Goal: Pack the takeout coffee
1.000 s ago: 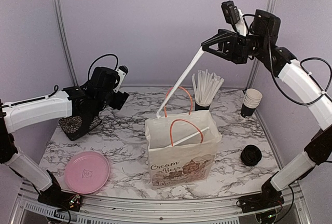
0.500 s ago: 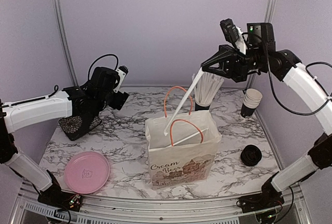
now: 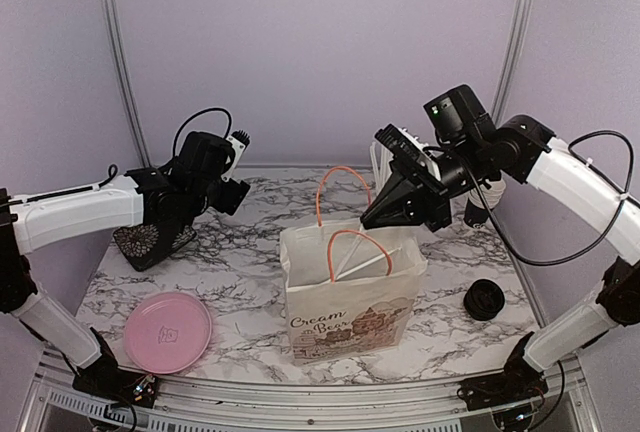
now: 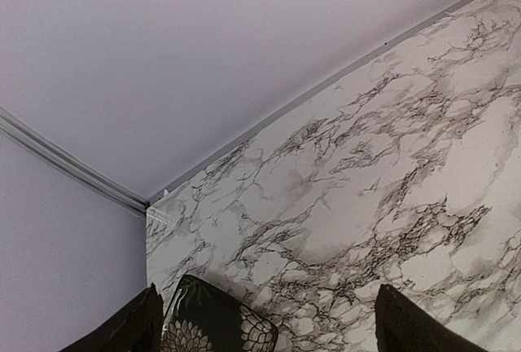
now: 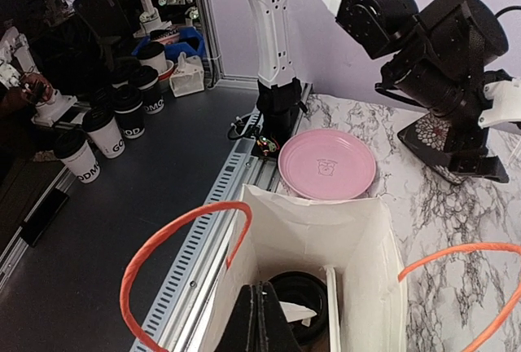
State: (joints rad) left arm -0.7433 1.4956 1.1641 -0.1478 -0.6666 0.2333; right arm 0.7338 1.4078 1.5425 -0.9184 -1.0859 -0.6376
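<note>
A white marble-patterned table [image 3: 240, 262] with grey veins carries a white paper bag with orange handles [image 3: 345, 302], which stands upright near the middle of the near edge. A round pink plastic plate [image 3: 168, 331] lies flat by the near left corner. A black pouch-like thing with a pale floral pattern [image 3: 140, 244] sits at the left edge. A small round black object [image 3: 484, 299], perhaps a lid, lies near the right edge. Toward the far right corner, a dark paper cup [image 3: 476, 214] is partly hidden.
</note>
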